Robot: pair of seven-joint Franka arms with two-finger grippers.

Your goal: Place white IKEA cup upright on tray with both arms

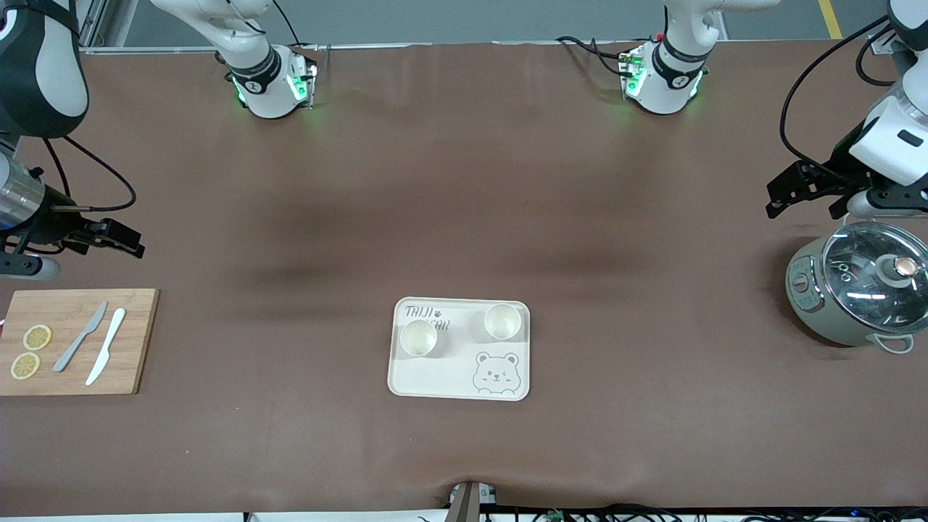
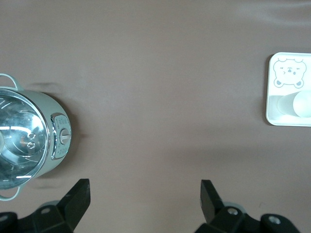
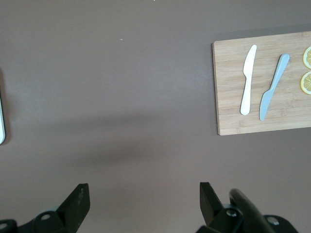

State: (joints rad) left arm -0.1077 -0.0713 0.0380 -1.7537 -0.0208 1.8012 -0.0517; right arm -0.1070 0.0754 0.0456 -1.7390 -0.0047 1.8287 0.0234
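The cream tray with the bear drawing lies in the middle of the table, toward the front camera. Two white cups stand upright on it: one toward the right arm's end, one toward the left arm's end. The tray edge also shows in the left wrist view with one cup. My left gripper is open and empty, held up near the pot; its own view shows it over bare table. My right gripper is open and empty above the table near the cutting board; its own view shows it.
A grey-green pot with a glass lid stands at the left arm's end. A wooden cutting board at the right arm's end carries two knives and two lemon slices. The brown table lies between them.
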